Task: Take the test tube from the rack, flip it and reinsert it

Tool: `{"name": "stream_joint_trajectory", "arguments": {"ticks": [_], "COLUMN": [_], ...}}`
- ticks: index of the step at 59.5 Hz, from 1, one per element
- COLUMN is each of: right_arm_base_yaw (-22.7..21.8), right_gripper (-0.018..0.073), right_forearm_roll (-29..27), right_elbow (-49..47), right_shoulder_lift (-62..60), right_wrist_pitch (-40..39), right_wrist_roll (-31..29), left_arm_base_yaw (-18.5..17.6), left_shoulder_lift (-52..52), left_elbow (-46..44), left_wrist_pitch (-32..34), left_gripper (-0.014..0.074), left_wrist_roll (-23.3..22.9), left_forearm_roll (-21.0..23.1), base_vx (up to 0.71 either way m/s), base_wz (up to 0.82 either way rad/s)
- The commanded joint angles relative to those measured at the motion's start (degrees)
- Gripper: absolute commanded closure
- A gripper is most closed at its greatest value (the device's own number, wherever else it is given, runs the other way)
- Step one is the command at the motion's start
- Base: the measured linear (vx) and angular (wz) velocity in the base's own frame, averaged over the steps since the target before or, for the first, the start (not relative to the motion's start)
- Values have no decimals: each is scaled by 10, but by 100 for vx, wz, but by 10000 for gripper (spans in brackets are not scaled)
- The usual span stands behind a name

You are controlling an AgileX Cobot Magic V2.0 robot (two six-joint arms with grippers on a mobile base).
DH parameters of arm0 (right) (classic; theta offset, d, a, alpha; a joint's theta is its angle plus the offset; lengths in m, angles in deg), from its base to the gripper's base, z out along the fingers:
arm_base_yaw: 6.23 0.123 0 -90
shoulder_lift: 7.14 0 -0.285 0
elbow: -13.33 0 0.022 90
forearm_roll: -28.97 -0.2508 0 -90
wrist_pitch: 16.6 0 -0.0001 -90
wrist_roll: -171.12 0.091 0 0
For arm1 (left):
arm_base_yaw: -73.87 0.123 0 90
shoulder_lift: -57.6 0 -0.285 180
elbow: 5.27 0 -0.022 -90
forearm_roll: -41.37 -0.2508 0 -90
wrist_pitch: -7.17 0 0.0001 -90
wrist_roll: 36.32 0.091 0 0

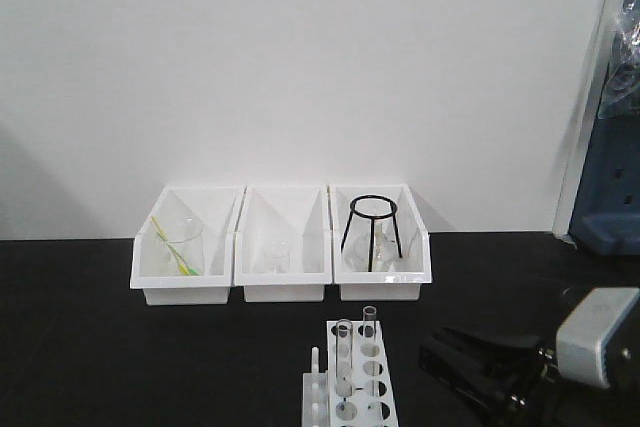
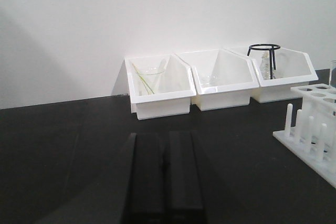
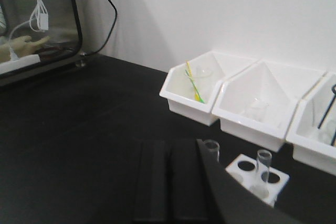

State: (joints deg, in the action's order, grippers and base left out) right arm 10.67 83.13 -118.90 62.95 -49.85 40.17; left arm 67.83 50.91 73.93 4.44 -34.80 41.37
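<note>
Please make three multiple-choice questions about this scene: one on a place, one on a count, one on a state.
1. Where is the black wire tripod stand?
A. left white plastic bin
B. middle white plastic bin
C. right white plastic bin

2. How many slim clear glass test tubes stand in the small white plastic rack?
A. one
B. two
C. four

3. The left claw is:
A. shut, empty
B. holding a tube
C. wide open

Answers: 1 C, the stand sits in the rightmost bin. 2 B, two upright tubes show. 3 A, its fingers meet with nothing between.
</note>
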Motion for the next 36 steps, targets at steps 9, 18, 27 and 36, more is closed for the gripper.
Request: {"name": "stream_joint_trajectory", "arguments": {"ticks": [9,18,27,36], "right_arm_base_yaw": [-2,-2,-2,-2], "right_gripper": [570,570,570,570], "right_forearm_roll": [-14,-10,-10,-12], "right_elbow": [34,40,40,40], "right_shoulder_lift": [-35,-35,-35,-35], "right_wrist_pitch": [-25,-16,-16,-26], "right_wrist_roll": [-1,-1,-1,5], "left_arm_base_yaw": [0,0,0,0], "left_shoulder_lift": [5,5,5,5], "left_elbow": [-3,-3,-3,-3], "left_wrist_pitch": [46,46,46,46], "left_gripper": [602,602,602,602], "left_wrist_roll": [-1,-1,-1,-1], "left_forearm_roll": [0,0,0,0], "base_vx": [0,0,0,0], "base_wz": [0,0,0,0]}}
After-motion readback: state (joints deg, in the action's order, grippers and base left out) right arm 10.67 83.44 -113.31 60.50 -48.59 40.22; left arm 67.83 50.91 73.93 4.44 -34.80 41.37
